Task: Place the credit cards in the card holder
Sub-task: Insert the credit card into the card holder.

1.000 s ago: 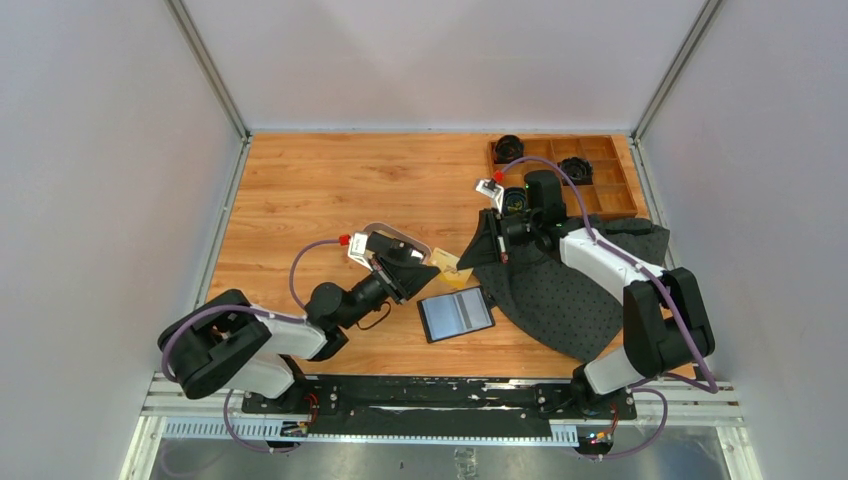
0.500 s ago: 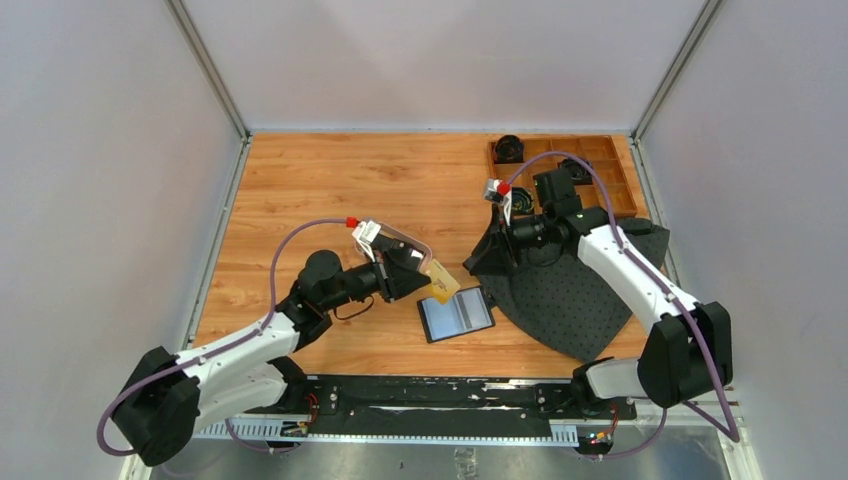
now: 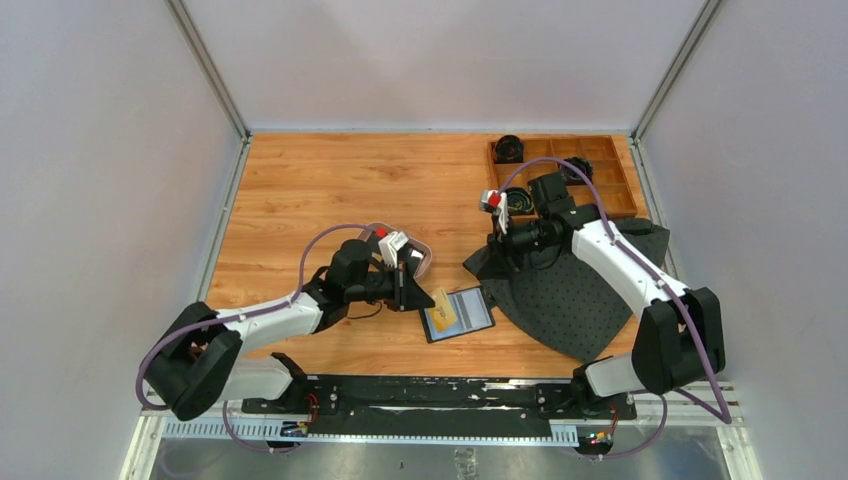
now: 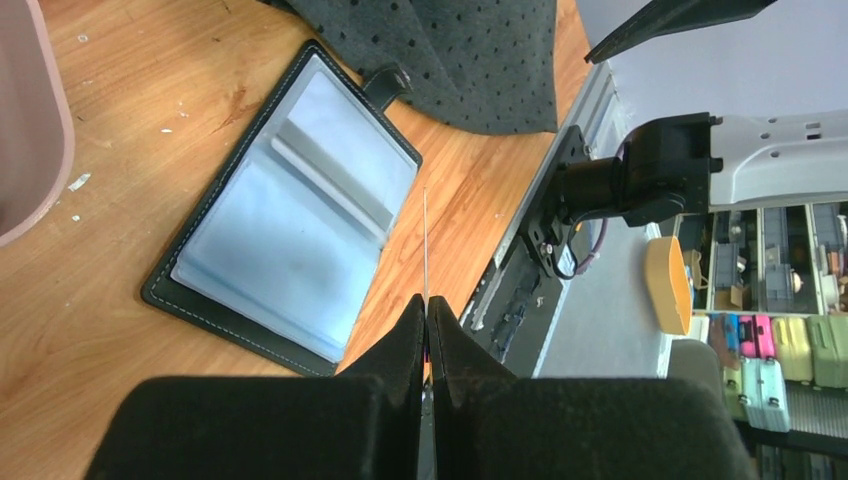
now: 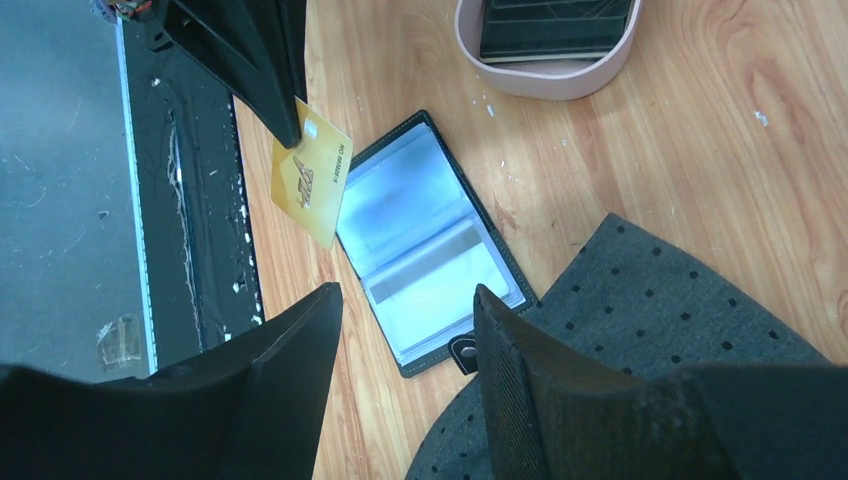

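Note:
The card holder [image 3: 458, 312] lies open on the wood, its pale clear slots facing up [image 4: 290, 230] [image 5: 425, 240]. My left gripper [image 3: 418, 297] [image 4: 427, 305] is shut on a gold credit card [image 3: 445, 312] [image 5: 312, 180], which hangs tilted over the holder's near-left part. In the left wrist view the card shows only as a thin edge [image 4: 425, 240]. My right gripper [image 3: 497, 245] [image 5: 405, 292] hovers open above the holder's snap-tab side, with nothing between its fingers. A dark stack of cards [image 5: 555, 20] sits in the pink oval tray [image 5: 545, 85].
The oval tray [image 3: 422, 260] [image 4: 30, 150] stands just left of the holder, behind my left wrist. A dark dotted cloth [image 3: 570, 290] [image 5: 660, 300] spreads to the holder's right, beside the snap tab. A wooden compartment box [image 3: 610, 185] stands at the back right.
My left gripper has carried the gold card down to over the open holder. My right gripper has opened and lowered slightly towards the cloth's left corner.

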